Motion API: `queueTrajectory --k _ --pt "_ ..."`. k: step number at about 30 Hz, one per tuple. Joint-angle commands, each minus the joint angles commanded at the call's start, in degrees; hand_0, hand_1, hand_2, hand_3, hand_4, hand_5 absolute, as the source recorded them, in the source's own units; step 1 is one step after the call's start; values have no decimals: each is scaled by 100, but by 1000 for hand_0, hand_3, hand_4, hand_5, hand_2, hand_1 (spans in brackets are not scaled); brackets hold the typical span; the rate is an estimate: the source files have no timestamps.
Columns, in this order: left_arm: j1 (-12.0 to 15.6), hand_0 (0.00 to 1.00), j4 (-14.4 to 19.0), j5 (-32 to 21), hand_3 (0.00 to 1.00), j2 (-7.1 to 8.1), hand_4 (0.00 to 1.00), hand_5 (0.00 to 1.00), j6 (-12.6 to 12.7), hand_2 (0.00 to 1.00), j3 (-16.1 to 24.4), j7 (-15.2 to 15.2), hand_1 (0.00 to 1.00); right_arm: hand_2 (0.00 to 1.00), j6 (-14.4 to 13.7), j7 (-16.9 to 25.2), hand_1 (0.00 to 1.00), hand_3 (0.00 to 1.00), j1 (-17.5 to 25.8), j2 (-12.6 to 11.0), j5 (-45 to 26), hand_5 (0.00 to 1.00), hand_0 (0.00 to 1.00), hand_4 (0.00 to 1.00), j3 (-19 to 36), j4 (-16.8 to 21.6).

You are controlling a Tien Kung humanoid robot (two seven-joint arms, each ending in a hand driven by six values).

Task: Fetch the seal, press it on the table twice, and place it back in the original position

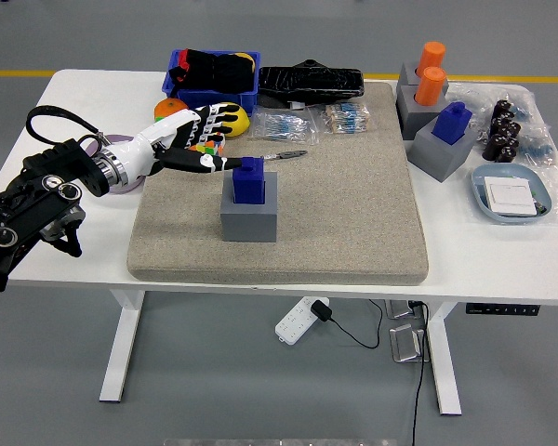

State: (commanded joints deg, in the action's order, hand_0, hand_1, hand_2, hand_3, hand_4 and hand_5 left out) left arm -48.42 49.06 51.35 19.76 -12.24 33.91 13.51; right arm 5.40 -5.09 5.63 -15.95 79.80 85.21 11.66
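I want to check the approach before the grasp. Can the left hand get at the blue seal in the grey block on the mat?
Probably yes. The left hand is already beside the blue seal, its fingers open, and nothing stands between them; the seal's top sticks out of the grey block.

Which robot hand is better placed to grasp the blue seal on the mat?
The left robot hand. It reaches in just left of the blue seal standing in its grey block, fingers open toward it, not yet gripping. The right arm is out of view.

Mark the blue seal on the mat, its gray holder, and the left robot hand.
blue seal (251,178), head view, front face of its top.
gray holder (249,221), head view, front wall.
left robot hand (197,139), head view, back of the hand.
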Motion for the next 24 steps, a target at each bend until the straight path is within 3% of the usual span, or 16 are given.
queueTrajectory --k 6,7,12,13,15,24 --pt "161 867 -218 -123 998 -238 998 129 196 906 161 250 908 682 11 8 685 623 -5 -6 -13 517 764 800 -71 -2" --pt "182 817 -254 -123 981 -267 998 2 220 770 169 272 822 682 13 10 685 623 -6 -6 -14 518 764 801 -78 -3" --pt "259 817 -407 79 981 -396 998 2 362 770 241 377 822 682 19 14 685 623 -10 -10 -29 518 764 801 -118 -7" --pt "277 813 -447 111 969 -421 998 2 394 721 253 401 786 682 22 16 685 622 -11 -9 -26 517 765 801 -121 -7" --pt "300 813 -521 141 969 -460 998 2 434 721 222 430 786 682 30 20 685 622 -13 -9 -36 517 765 801 -136 -4" --pt "375 813 -693 76 964 -558 998 2 511 705 107 453 776 682 50 32 686 622 -2 -9 -57 516 765 801 -186 0"
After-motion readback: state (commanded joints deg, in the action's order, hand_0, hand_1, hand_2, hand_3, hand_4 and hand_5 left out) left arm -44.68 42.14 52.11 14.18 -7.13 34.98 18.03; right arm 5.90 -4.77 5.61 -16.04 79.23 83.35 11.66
